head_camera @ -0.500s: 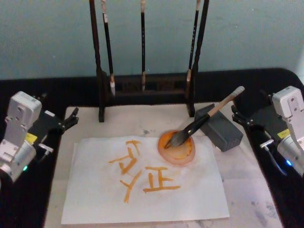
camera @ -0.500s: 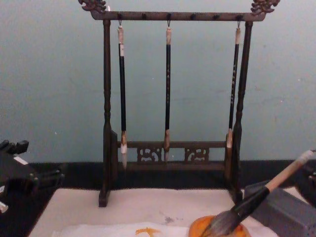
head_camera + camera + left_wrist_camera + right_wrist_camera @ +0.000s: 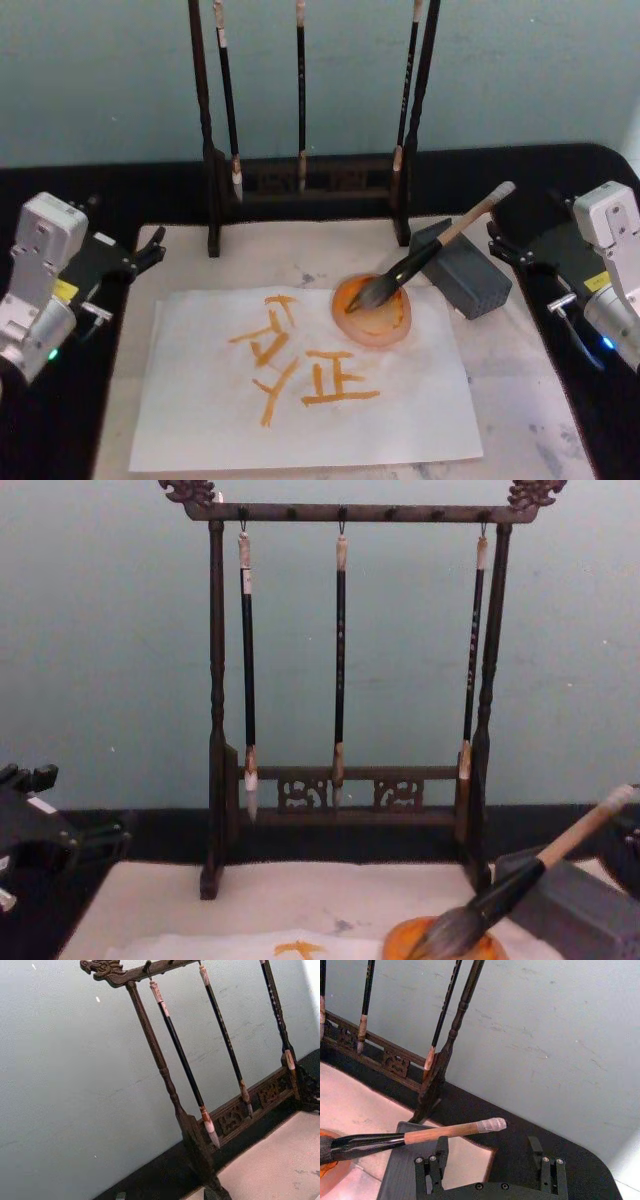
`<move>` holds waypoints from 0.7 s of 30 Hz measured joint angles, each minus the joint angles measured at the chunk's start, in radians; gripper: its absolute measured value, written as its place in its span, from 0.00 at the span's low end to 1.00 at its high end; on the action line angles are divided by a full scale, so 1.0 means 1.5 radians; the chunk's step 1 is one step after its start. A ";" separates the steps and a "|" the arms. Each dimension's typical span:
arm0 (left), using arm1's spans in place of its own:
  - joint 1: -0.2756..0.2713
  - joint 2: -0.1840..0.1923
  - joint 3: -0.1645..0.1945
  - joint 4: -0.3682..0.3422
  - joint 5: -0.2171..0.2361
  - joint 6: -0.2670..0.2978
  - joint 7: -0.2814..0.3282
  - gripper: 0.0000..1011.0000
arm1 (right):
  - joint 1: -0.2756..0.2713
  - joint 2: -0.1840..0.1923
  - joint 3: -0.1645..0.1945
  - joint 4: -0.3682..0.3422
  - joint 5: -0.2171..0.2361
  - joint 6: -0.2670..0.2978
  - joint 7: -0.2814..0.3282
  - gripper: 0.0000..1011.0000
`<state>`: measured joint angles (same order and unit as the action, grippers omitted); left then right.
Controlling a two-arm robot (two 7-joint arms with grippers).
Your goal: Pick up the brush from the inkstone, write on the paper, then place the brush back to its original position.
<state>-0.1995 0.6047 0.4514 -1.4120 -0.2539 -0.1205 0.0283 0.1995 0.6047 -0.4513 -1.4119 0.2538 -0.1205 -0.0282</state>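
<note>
Head view: a black table against a teal wall carries a beige mat. On it lies the paper, marked with orange strokes. The brush rests with its tuft in an orange dish and its handle on the grey inkstone. The left gripper sits off the mat's left edge; it is open.

Right wrist view: the right gripper is spread wide and empty, near the handle's white end.

Chest view: thin brushes hang on a dark rack.

Thick wooden brush: tan handle, black lower section, grey tuft. Thin white paper sheet: orange strokes.
</note>
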 joint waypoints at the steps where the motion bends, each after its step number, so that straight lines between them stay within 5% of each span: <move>1: 0.000 0.000 0.000 0.000 0.000 0.000 0.000 1.00 | 0.000 0.000 0.000 0.000 0.000 0.000 0.000 0.99; 21: 0.000 0.000 0.000 0.000 0.000 0.000 0.000 1.00 | 0.000 0.000 0.000 0.000 0.000 0.000 0.000 0.99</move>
<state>-0.1995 0.6047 0.4514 -1.4120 -0.2539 -0.1205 0.0282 0.1995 0.6047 -0.4514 -1.4119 0.2539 -0.1206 -0.0282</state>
